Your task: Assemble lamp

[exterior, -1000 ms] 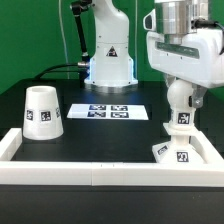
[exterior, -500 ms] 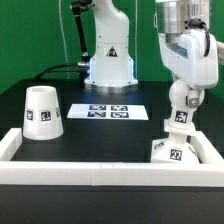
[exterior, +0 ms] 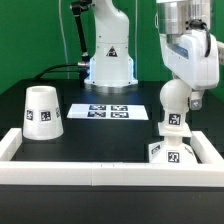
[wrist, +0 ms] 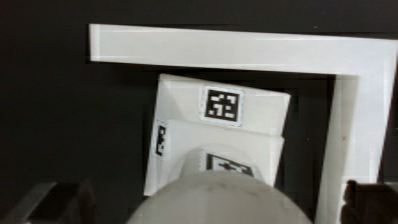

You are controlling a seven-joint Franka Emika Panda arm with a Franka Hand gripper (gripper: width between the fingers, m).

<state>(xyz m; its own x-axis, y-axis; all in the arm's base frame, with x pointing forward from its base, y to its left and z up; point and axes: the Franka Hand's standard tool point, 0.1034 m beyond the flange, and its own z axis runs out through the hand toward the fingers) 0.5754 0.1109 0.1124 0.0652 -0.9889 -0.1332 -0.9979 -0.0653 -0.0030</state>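
The white ball-shaped bulb (exterior: 172,98) stands upright on the small square tagged base (exterior: 172,152) at the exterior view's right, inside the frame's corner. My gripper (exterior: 187,98) is just beside and above the bulb's head. In the wrist view the bulb (wrist: 214,198) fills the space between my dark fingers (wrist: 48,205), with gaps on both sides; the jaws are open and hold nothing. The base (wrist: 217,128) shows beyond it with its tags. The conical tagged shade (exterior: 42,113) stands alone on the black table at the exterior view's left.
The marker board (exterior: 108,111) lies flat in the middle of the table. A white rail frame (exterior: 100,172) runs along the front and both sides, its corner (wrist: 356,60) close round the base. The arm's pedestal (exterior: 108,62) stands at the back.
My gripper has let go of the bulb and stayed by its head. The bulb's round head still shows on the base.
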